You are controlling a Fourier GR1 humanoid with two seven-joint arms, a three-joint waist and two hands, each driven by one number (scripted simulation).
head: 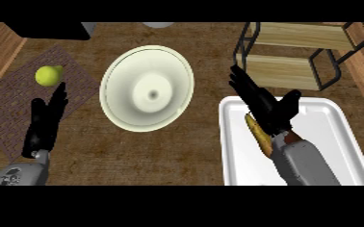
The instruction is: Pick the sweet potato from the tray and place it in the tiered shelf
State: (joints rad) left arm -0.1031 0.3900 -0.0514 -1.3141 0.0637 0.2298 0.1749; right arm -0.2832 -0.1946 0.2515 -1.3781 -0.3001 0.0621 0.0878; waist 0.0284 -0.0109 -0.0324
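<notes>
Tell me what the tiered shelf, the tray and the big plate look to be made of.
Tiered shelf: pale wooden boards with visible grain, set in a thin black frame, probably metal. Tray: plain white with a smooth, slightly glossy face and rounded rim; plastic or enamel, hard to tell which. Plate: cream, glossy with soft highlights, likely glazed ceramic.

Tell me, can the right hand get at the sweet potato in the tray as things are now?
Probably yes. The right hand is open and already over the white tray, directly above the sweet potato, which is hidden beneath it. A banana also lies in the tray, but doesn't seem to block it.
</notes>
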